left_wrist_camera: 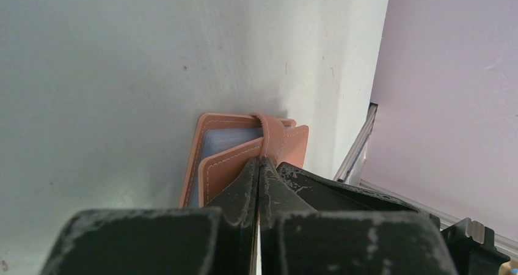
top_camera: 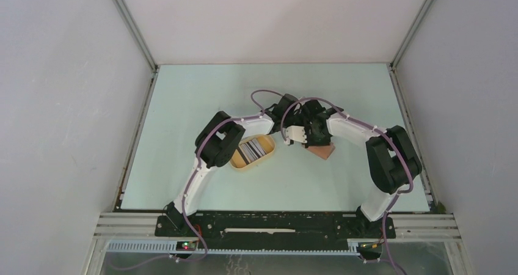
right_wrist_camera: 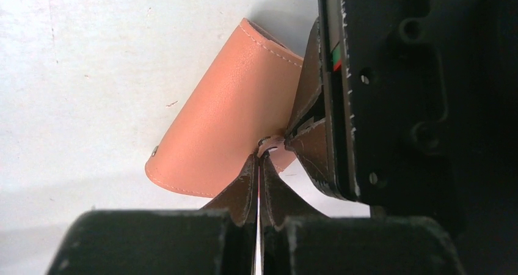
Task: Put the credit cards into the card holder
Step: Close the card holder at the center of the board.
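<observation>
Card holder (top_camera: pixel 322 151) lies mid-bench (top_camera: pixel 201 91), just right of yellow tray (top_camera: pixel 239 163) w/ credit cards (top_camera: pixel 255 148) stacked in it. L hand (left_wrist_camera: pixel 259 162) is clamped on holder's snap tab. R hand (right_wrist_camera: pixel 261 156) fingers together, tips against same tab; can't tell if gripping. Holder part-open, blue lining showing.
</observation>
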`<state>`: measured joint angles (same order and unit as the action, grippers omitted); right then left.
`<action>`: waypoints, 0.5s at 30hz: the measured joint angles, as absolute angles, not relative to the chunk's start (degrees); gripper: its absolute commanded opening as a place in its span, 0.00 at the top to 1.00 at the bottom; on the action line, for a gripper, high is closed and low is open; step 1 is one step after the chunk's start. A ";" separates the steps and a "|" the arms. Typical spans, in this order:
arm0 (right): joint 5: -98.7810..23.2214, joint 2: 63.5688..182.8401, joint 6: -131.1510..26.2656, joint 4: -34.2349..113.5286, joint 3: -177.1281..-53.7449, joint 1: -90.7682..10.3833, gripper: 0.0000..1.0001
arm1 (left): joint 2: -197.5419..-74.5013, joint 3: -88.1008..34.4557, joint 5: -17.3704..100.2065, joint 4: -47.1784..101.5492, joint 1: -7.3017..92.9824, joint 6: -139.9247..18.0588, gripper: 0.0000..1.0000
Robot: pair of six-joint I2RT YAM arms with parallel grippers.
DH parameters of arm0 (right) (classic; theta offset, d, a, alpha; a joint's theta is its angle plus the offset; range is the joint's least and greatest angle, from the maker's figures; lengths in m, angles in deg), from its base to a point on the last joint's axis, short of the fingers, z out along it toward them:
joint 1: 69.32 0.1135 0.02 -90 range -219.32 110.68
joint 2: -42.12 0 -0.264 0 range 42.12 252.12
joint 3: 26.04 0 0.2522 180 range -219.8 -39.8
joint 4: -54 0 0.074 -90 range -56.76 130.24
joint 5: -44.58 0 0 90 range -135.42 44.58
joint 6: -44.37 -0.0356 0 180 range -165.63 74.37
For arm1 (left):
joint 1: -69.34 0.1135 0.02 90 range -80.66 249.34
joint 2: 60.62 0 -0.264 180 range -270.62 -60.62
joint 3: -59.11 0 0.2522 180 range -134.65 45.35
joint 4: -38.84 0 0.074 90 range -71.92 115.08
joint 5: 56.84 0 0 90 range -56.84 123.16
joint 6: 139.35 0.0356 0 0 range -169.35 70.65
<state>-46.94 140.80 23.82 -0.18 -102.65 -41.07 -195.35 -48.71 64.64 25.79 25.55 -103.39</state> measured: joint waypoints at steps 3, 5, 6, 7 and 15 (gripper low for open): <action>-46.85 142.24 23.58 -2.59 -104.82 -40.98 0.89 | -195.66 -48.71 65.76 26.05 25.92 -104.12 1.00; -46.46 142.76 23.12 -4.03 -105.69 -40.98 0.74 | -195.75 -48.71 65.95 26.10 26.01 -104.42 1.00; -45.80 142.85 22.62 -5.01 -106.11 -41.05 0.70 | -195.75 -48.71 66.08 26.12 26.01 -104.40 1.00; -45.06 142.92 22.01 -5.78 -106.30 -41.13 0.68 | -195.75 -48.71 66.04 26.12 26.01 -104.47 1.00; -34.81 142.72 18.23 -9.71 -107.09 -44.24 0.65 | -195.75 -48.71 65.95 26.12 25.96 -104.40 1.00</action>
<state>-34.81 142.72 18.23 -9.71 -107.09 -44.24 -195.75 -48.71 65.95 26.12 25.96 -104.40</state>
